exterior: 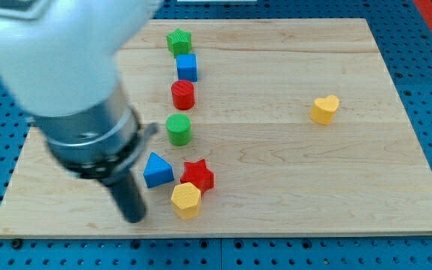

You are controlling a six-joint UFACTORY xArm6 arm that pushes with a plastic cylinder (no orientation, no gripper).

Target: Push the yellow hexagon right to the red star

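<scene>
Resting near the desk (291, 187) bottom edge, yellow hexagon (186, 199) touches red star (198, 175). My tip (134, 218) stands just left of it, contact not evident. No fingers fitted. Judged light, rigid, free-sliding; push its left face.

A small yellow plastic hexagon block (186, 199) lies flat on the pale wooden board near the view's bottom edge, left of centre. Touching it, just above and to the view's right, lies a small red plastic star block (198, 175), also flat, its lower points partly hidden behind the hexagon.
</scene>
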